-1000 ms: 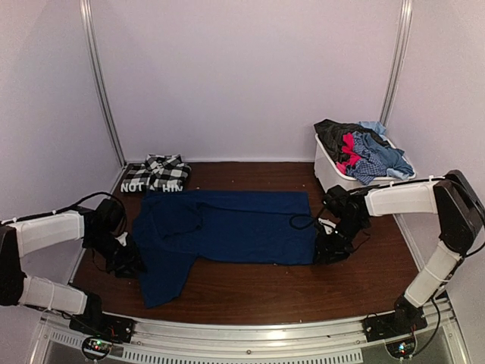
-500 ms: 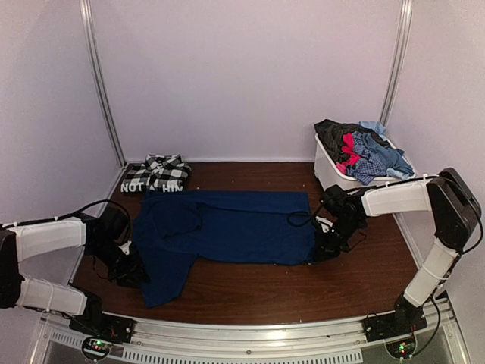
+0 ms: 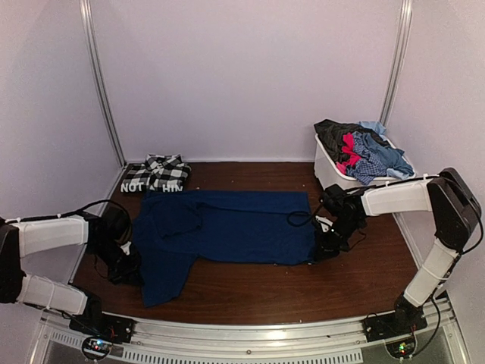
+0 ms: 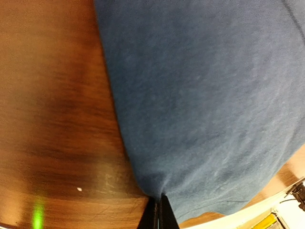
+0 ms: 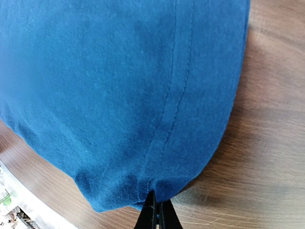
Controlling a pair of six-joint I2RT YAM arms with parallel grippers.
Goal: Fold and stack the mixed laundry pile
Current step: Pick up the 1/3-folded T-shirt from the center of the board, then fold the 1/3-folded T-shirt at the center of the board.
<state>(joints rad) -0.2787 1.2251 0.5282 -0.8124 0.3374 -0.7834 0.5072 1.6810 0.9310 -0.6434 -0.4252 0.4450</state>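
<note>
One long navy blue cloth garment (image 3: 227,227), one folded black-and-white checked shirt (image 3: 155,173) and one white rectangular plastic bin (image 3: 327,173) shared one brown wooden table (image 3: 250,292). The bin's tangled heap of dark grey, red and blue garments (image 3: 364,148) was too jumbled to count. Two white-and-black robot arms were present: the left arm (image 3: 49,233) and the right arm (image 3: 398,199).

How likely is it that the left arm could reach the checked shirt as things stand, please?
Probably not straight away: the left gripper is shut on the edge of the navy garment and must let go first. Otherwise the way to the checked shirt looks free.
</note>
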